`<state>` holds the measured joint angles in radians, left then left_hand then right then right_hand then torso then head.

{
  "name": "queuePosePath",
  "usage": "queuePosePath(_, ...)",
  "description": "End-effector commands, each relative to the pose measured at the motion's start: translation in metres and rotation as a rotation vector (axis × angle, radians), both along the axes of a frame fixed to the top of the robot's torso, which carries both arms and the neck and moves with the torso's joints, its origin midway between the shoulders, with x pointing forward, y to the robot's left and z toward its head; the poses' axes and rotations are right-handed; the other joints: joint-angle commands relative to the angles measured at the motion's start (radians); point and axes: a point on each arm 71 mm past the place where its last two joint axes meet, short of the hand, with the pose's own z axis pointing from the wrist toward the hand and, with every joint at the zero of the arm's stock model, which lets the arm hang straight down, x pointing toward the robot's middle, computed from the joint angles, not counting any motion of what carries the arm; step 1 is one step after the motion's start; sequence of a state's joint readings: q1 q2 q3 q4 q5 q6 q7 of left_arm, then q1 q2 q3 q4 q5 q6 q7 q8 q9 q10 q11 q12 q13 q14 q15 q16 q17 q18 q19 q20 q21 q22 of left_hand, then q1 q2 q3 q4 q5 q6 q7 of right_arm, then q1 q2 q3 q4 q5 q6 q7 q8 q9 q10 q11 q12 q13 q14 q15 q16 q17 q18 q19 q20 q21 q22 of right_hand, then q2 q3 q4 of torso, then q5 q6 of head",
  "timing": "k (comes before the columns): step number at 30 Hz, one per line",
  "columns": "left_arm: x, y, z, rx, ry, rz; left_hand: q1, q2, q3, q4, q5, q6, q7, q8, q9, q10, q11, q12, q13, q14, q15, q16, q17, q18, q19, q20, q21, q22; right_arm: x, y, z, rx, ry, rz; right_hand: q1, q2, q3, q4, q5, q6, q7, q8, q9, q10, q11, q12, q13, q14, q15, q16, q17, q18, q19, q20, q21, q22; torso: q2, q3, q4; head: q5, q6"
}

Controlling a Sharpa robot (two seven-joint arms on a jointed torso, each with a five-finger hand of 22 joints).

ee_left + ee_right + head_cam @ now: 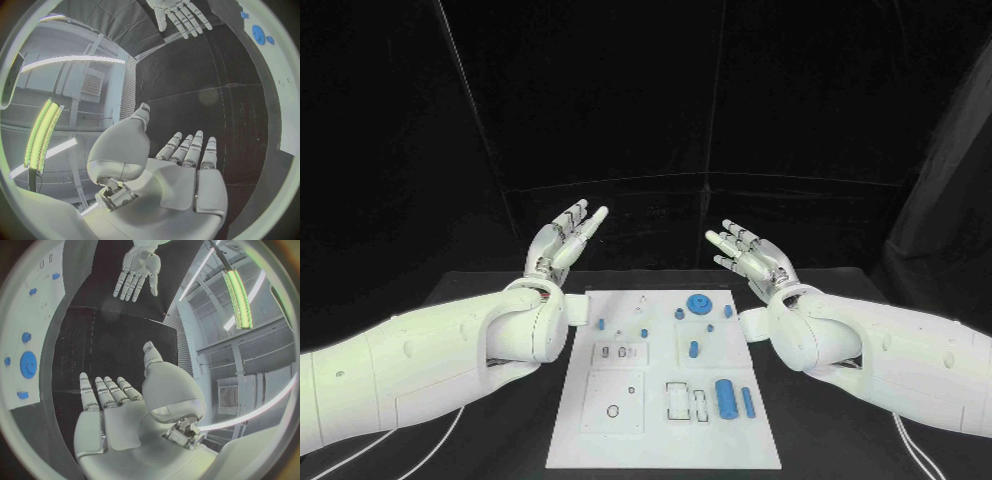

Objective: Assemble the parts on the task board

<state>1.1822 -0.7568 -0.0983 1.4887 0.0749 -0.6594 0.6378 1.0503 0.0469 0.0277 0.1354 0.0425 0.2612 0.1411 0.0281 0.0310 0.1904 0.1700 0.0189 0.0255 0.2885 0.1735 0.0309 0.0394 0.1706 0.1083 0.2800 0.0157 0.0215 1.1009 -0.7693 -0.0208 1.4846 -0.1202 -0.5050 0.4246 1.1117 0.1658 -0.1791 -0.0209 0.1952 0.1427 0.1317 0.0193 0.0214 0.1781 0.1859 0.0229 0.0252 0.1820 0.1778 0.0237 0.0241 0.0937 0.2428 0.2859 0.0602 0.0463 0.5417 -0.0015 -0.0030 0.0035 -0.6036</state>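
Blue parts loose on the white task board (610, 440); assembly seemingly not begun.
Left hand (564, 243) and right hand (751, 256) raised beyond the board's far edge, fingers spread wide, holding nothing; round blue disc (700, 302) nearest the right fingers, blue cylinder (726, 397) well in front of them. Palms bare in wrist views; board layout plain from the head.

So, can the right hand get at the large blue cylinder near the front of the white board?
Probably yes. The right hand is open and empty, raised beyond the board; nothing covers the cylinder.
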Motion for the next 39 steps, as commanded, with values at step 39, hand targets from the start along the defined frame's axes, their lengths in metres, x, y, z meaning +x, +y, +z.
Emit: queuePosePath(39, -0.047, 0.004, 0.020, -0.031, -0.033, -0.295, 0.191, 0.012, -0.016, -0.104, 0.008, 0.700, 0.072, 0.111, 0.037, 0.876, -0.015, 0.129, 0.044, 0.863, -0.070, 0.204, 0.139, 0.013, 0.835, -0.063, 0.301, 0.108, 0.037, -0.003, 0.036, -1.261, -0.427, 0.308, 0.250, -0.014, 0.036, -0.267, -0.033, 0.899, 0.028, 0.062, 0.045, 1.022, -0.104, 0.041, 0.040, 1.331, -0.181, 0.430, 0.225, 0.088, 0.868, -0.187, 0.716, 0.333, 0.155, -0.0075, 0.0442, -0.053, 0.036)
